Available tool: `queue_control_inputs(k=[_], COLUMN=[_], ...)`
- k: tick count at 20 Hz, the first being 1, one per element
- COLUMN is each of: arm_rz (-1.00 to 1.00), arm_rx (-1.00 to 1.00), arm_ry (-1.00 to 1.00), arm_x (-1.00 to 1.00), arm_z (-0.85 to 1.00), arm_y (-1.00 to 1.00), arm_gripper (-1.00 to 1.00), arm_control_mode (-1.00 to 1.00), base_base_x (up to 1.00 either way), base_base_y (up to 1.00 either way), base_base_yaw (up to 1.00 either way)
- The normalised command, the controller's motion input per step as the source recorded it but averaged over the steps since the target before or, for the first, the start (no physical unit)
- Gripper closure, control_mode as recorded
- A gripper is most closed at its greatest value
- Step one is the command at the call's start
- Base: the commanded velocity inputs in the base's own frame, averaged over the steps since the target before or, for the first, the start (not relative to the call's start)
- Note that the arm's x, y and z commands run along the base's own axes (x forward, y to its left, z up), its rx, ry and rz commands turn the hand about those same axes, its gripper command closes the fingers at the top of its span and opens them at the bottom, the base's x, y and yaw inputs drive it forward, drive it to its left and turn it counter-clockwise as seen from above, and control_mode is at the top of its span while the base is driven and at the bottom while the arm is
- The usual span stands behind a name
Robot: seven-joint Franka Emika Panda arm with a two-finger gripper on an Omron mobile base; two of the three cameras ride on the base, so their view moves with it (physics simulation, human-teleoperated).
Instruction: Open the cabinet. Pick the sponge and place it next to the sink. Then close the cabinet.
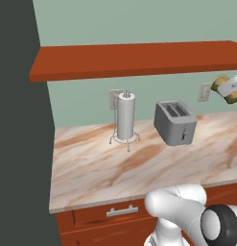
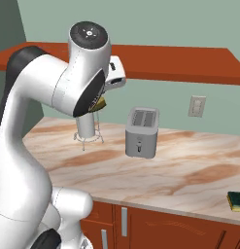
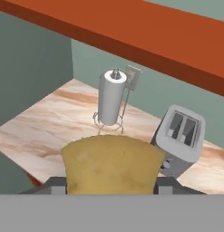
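- Standing near the back left of the marble desk (image 1: 115, 168), a paper towel roll (image 1: 125, 116) sits upright on its wire holder, in front of a wall outlet.
- A grey toaster (image 1: 175, 122) rests to the right of the roll, also toward the desk's back edge.
- The red-brown shelf (image 1: 134, 58) stretches along the wall above both.
- The claw (image 1: 229, 89) hangs in the air above the desk's right part, below the shelf, its fingers closed on the yellowish sponge (image 3: 112, 165), which fills the space between them in the hand view.
- A second, green-and-yellow sponge (image 2: 236, 201) lies at the desk's front right edge.
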Motion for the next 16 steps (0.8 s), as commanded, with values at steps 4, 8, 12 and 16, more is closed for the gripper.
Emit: queue_control_inputs(k=[4,8,12,16], arm_rz=[-0.04,-0.06,-0.1,-0.12], arm_rx=[0.0,0.0,-0.01,-0.01], arm_ry=[0.0,0.0,0.0,0.0], arm_x=[-0.41,-0.4,-0.36,-0.27], arm_z=[-0.18,-0.21,-0.36,-0.39], arm_y=[-0.23,-0.22,-0.17,-0.18], arm_gripper=[1.0,1.0,1.0,1.0], arm_control_mode=[-1.0,-1.0,-1.0,-1.0], base_base_x=[0.0,0.0,0.0,0.0], base_base_y=[0.0,0.0,0.0,0.0], base_base_yaw=[0.0,0.0,0.0,0.0])
